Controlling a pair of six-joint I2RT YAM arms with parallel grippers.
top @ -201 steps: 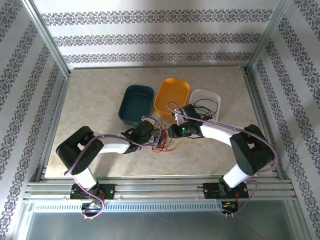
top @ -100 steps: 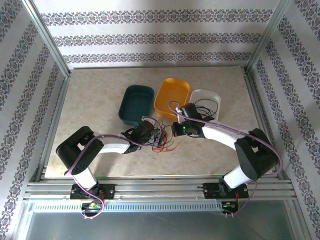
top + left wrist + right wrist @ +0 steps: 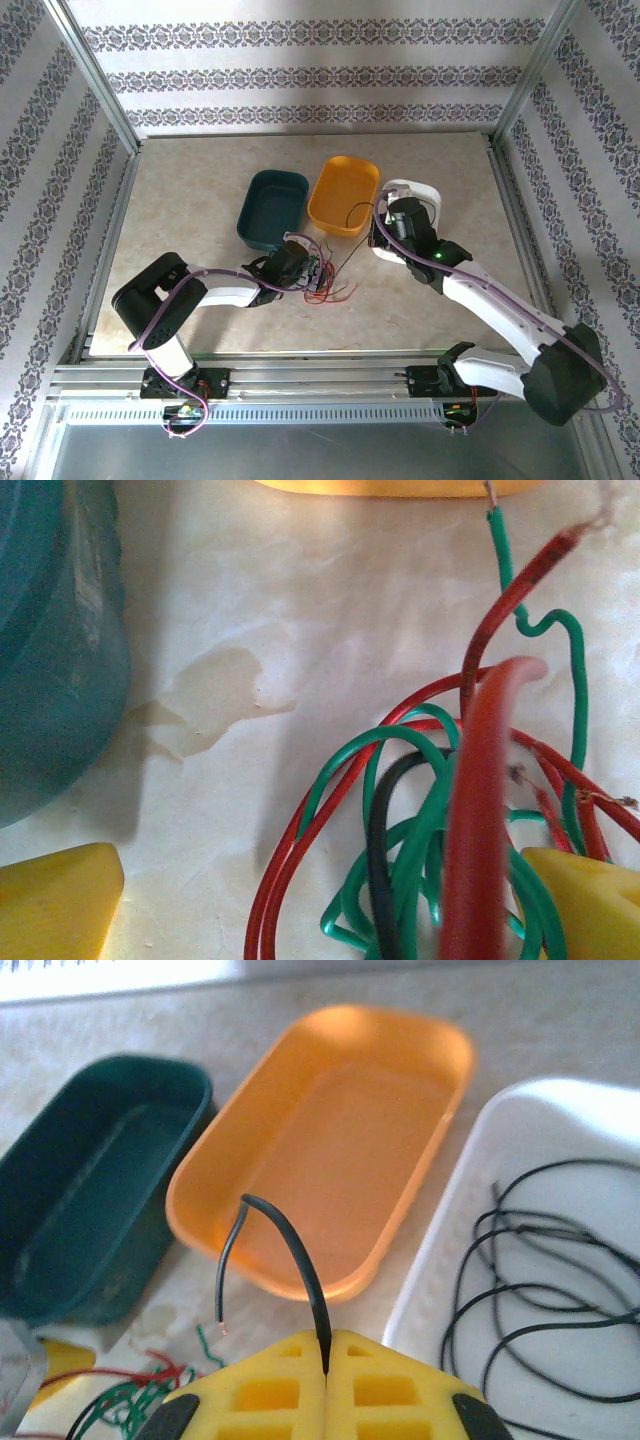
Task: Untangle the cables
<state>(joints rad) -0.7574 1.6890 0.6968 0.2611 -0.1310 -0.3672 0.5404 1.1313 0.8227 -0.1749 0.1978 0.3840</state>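
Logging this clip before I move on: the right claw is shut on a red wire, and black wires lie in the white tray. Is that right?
Not quite. The wire pinched in the right claw is black, not red, as the right wrist view shows. The rest holds: the claw is shut on it, and black wires lie in the white tray.

In the top view the white tray (image 3: 425, 188) is largely covered by the right arm (image 3: 480, 300), and the strands of the tangled cables (image 3: 335, 290) are too small to be told apart. In the left wrist view one red cable (image 3: 485, 810) is blurred near the lens. In the right wrist view the lower end of the black cable (image 3: 303, 1265) is hidden between the pressed-together fingers of the right pincer (image 3: 327, 1345).
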